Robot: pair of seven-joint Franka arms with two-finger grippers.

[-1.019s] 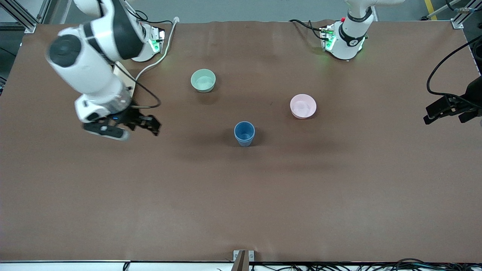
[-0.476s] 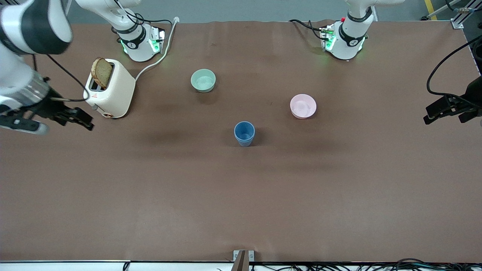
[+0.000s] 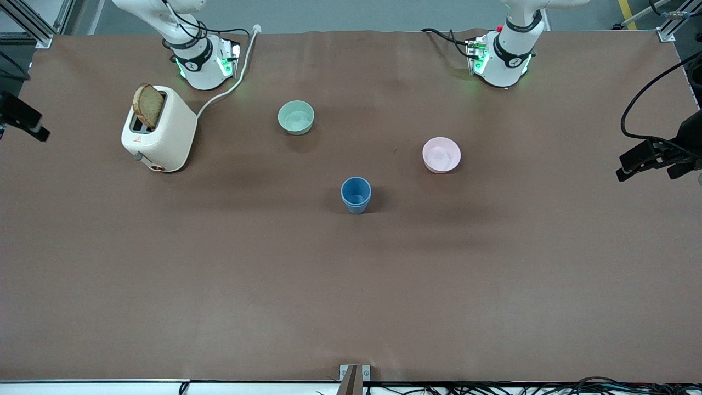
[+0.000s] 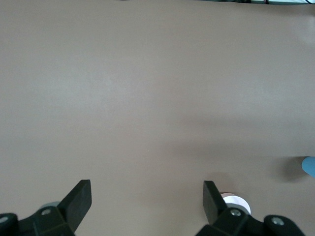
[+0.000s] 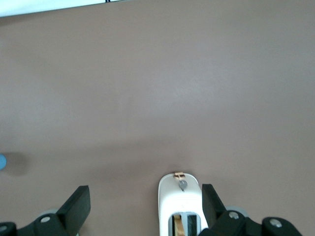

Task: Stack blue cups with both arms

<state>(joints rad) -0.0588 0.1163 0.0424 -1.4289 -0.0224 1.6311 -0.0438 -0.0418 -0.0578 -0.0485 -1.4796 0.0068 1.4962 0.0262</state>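
The two blue cups (image 3: 356,195) stand nested as one upright stack at the table's middle, with nothing touching them. A sliver of the stack shows at the edge of the left wrist view (image 4: 309,166) and of the right wrist view (image 5: 2,161). My right gripper (image 5: 145,200) is open and empty, up over the toaster at the right arm's end; in the front view only a black part (image 3: 23,118) shows at the frame's edge. My left gripper (image 3: 645,173) is open and empty (image 4: 146,199), hanging over the left arm's end of the table.
A mint-green bowl (image 3: 296,117) sits farther from the front camera than the stack. A pink bowl (image 3: 441,154) sits toward the left arm's end. A white toaster (image 3: 159,136) with a bread slice (image 3: 148,106) stands near the right arm's base; it also shows in the right wrist view (image 5: 180,206).
My right arm has swung away from the middle of the table out to its own end, uncovering the toaster. The left arm and the cups have not moved.
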